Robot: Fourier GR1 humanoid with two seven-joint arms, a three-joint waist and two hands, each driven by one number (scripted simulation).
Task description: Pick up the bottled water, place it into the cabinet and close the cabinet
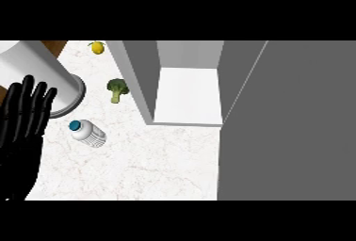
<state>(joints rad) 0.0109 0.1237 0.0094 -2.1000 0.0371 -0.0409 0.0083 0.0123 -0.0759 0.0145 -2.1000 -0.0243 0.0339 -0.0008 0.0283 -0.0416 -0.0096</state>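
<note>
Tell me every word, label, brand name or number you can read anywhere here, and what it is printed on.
None: no readable text shows in the head view.
The white plastic water bottle with a blue cap shows no label or print.
The grey cabinet with its door open, the green broccoli floret and the yellow lemon show no writing either.
The white marble counter shows only faint veins.

White marbled counter (146, 164) carrying a few loose items

A bottled water (88, 132) with a blue cap is sitting near the counter's left side; a broccoli floret (117, 89) is lying beyond it, just beside the open cabinet (186, 96) — and a yellow lemon (96, 47) is resting at the far edge.
</note>
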